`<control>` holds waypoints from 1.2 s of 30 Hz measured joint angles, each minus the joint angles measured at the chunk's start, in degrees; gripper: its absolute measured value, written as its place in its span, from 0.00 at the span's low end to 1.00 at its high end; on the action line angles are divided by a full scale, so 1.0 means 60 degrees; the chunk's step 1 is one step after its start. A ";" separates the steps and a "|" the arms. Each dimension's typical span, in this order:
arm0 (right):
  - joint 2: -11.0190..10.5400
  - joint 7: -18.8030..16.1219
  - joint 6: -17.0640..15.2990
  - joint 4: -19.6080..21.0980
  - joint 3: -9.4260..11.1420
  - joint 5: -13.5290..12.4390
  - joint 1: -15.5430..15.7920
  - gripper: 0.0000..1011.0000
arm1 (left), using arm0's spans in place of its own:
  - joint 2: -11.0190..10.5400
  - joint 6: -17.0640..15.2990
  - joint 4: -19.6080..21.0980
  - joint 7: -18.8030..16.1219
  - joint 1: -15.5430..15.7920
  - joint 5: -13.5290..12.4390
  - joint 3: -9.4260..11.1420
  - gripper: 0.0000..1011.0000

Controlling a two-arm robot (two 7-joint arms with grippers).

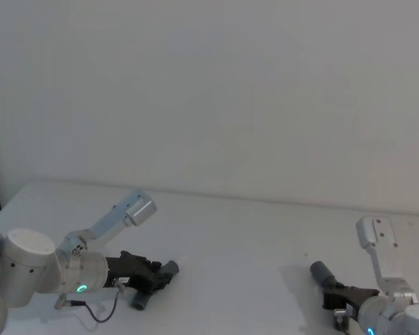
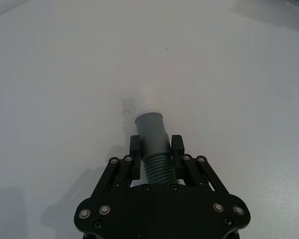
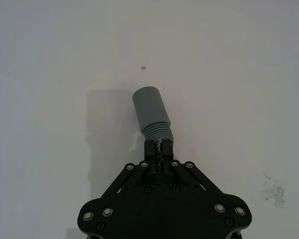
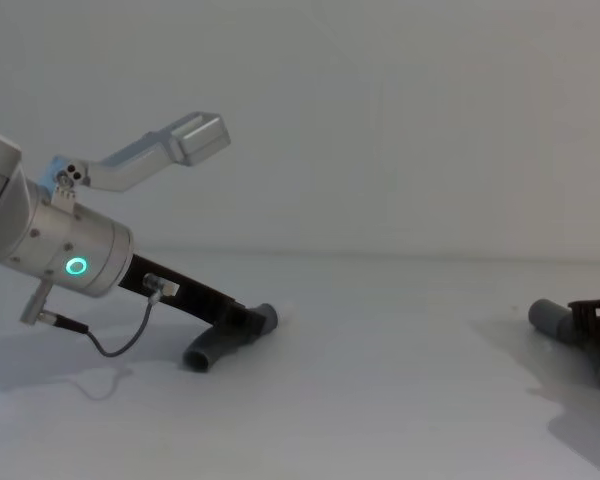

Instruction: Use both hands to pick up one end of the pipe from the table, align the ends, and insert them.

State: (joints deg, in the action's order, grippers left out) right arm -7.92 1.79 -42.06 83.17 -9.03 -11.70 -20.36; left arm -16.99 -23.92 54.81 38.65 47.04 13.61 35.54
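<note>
We see the left black plastic gripper with ribbed fingers (image 2: pixel 157 149) clamped on the ribs of the bent dark grey pipe piece (image 2: pixel 150 130), at the left of the matt white table (image 1: pixel 230 230). Its long axis follows the fingers, and its white plug tip (image 2: pixel 148 105) points right, toward the other piece. The right black plastic gripper (image 3: pixel 158 148) pinches the ribs of the dark grey pipe piece with a smooth socket collar (image 3: pixel 150 112), at the table's right. That collar points left and away from the robot. The pieces are well apart.
</note>
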 joint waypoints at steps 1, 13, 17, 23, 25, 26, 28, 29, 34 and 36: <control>0.0000 0.0000 0.0000 0.0000 0.0000 0.0000 0.0000 0.06 | -0.0002 -0.0001 0.0000 0.0000 0.0002 0.0000 0.0005 0.33; -0.0015 -0.0089 0.0001 0.0042 0.0034 -0.0013 0.0002 0.06 | -0.0217 0.0067 0.0134 0.0180 0.0191 -0.0181 0.0268 0.33; -0.0053 -0.0249 0.0003 0.0140 0.0107 -0.0090 0.0019 0.06 | -0.0384 0.0217 0.0283 0.0411 0.0335 -0.0285 0.0425 0.33; -0.0177 -0.0638 0.0005 0.0378 0.0272 -0.0303 0.0068 0.06 | -0.0619 0.0502 0.0529 0.0743 0.0502 -0.0391 0.0607 0.33; -0.0265 -0.0861 0.0041 0.0487 0.0337 -0.0401 0.0104 0.06 | -0.0704 0.0616 0.0626 0.0851 0.0559 -0.0416 0.0661 0.33; -0.0265 -0.0861 0.0041 0.0487 0.0337 -0.0401 0.0104 0.06 | -0.0735 0.0657 0.0663 0.0888 0.0575 -0.0424 0.0680 0.33; -0.0379 -0.1086 0.0116 0.0596 0.0388 -0.0488 0.0143 0.06 | -0.0803 0.0786 0.0740 0.0996 0.0622 -0.0436 0.0724 0.33; -0.0462 -0.1256 0.0182 0.0655 0.0415 -0.0548 0.0169 0.06 | -0.0823 0.0849 0.0763 0.1050 0.0637 -0.0438 0.0739 0.33; -0.0826 -0.1981 0.0488 0.0822 0.0484 -0.0794 0.0276 0.06 | -0.0962 0.1225 0.0887 0.1331 0.0737 -0.0431 0.0824 0.33; -0.0955 -0.2185 0.0592 0.0866 0.0489 -0.0854 0.0314 0.06 | -0.0993 0.1346 0.0908 0.1419 0.0764 -0.0416 0.0843 0.33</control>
State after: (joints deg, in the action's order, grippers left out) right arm -13.65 -11.32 -38.51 88.36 -6.09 -16.83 -18.47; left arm -22.95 -15.84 60.25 47.16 51.63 11.11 40.60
